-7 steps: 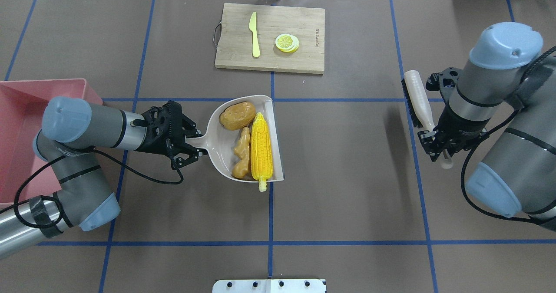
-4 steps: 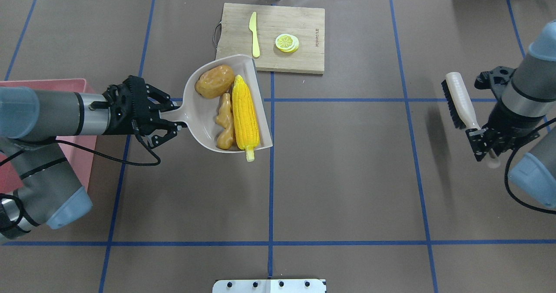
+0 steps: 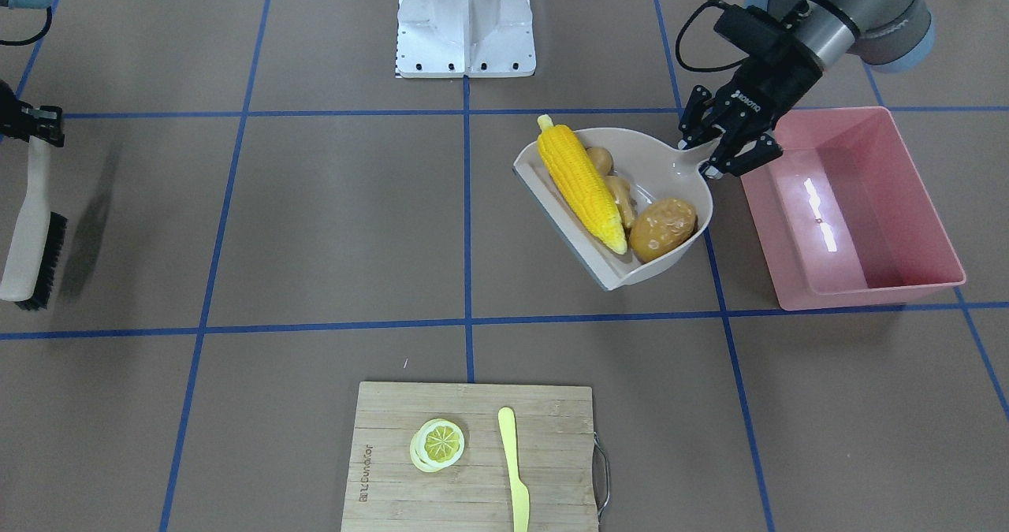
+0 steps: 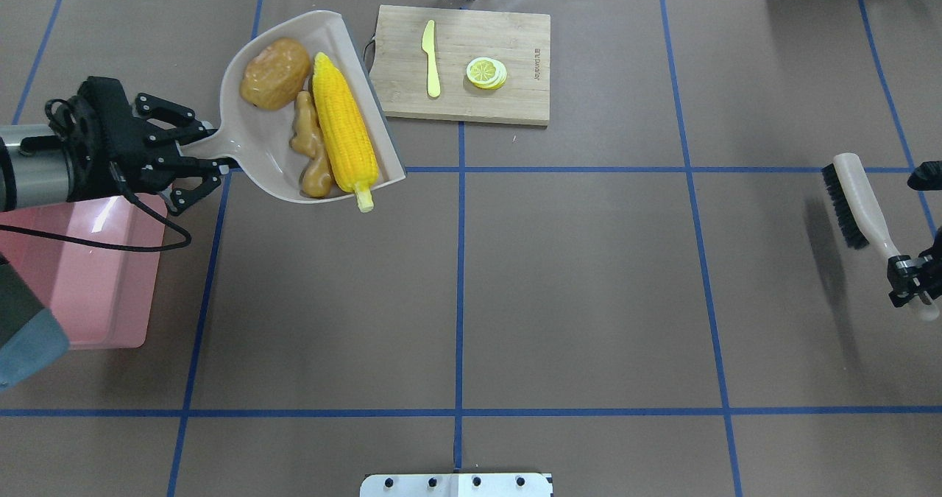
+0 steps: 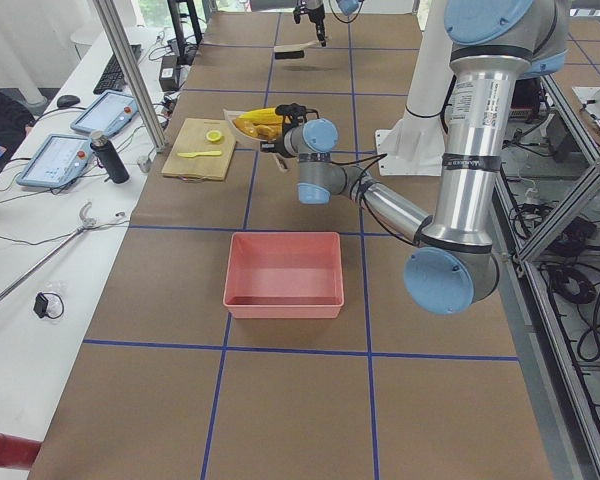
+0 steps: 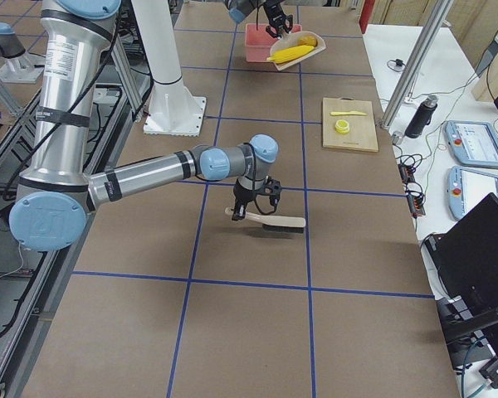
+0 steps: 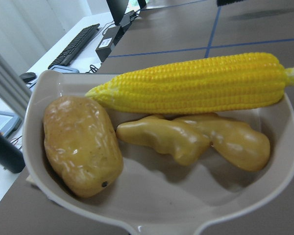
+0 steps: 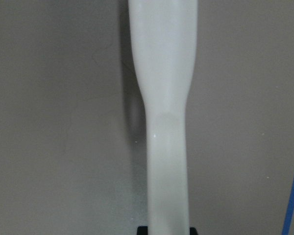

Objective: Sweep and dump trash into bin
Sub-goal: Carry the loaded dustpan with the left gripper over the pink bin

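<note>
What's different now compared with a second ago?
The left gripper, holding the beige plastic dustpan by its handle, carried it from mid-table away and toward its own side, nearer the pink plastic bin. The right gripper drew the white-handled brush back toward its table end. Yellow corn cob, tan ginger root and brown potato stayed in the pan; the wooden cutting board is unmoved.

Robotics lab, brown table gridded with blue tape, teach pendants, keyboard, aluminium framing

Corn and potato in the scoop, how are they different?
The corn is long, bright yellow, with kernel rows; the potato is short, rounded and brown-orange. The corn lies along the dustpan's open edge, the potato by its curved wall. Both rest in the dustpan.
</note>
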Available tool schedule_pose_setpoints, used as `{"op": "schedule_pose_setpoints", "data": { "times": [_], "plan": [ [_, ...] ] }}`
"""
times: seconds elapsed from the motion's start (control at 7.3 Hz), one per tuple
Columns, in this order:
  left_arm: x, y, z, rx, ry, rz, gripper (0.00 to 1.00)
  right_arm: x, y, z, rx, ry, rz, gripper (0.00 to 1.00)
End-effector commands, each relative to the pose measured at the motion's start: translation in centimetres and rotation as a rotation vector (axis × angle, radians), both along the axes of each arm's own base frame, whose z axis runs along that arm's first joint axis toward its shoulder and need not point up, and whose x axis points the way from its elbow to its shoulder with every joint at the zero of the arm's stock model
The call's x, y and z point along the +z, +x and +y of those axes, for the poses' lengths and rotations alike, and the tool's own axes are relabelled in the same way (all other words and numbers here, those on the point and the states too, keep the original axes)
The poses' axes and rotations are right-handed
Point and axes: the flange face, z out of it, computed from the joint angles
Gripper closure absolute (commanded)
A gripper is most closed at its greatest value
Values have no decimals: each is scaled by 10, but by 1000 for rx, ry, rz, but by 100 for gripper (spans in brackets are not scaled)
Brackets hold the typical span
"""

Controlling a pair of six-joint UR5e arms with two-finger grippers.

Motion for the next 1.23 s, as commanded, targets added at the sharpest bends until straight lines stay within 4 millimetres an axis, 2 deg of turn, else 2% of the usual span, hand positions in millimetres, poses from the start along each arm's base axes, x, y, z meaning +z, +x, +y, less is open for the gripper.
{"op": "schedule_pose_setpoints", "data": {
  "times": [0.0, 0.14, 0.27, 0.41, 0.55, 0.82, 0.96, 1.1],
  "plan": [
    [45, -77, 20, -103, -116, 4, 100, 35, 19, 20, 2, 11, -37, 100],
    [76, -111, 34, -146, -146, -12, 100, 57, 32, 35, -18, 19, -43, 100],
    [105, -147, 46, -186, -196, -37, 100, 76, 40, 35, -1, 39, -61, 100],
    [139, -186, 64, -234, -248, -66, 100, 90, 46, 43, 9, 40, -70, 100],
    [169, -215, 79, -248, -310, -86, 100, 89, 51, 43, 23, 43, -73, 100],
    [246, -275, 85, -279, -393, -157, 100, 95, 56, 49, 27, 31, -67, 100],
    [275, -293, 90, -296, -399, -203, 100, 96, 56, 50, 27, 29, -66, 100],
    [285, -297, 99, -290, -375, -250, 100, 97, 56, 50, 27, 28, -65, 100]
  ]
}}
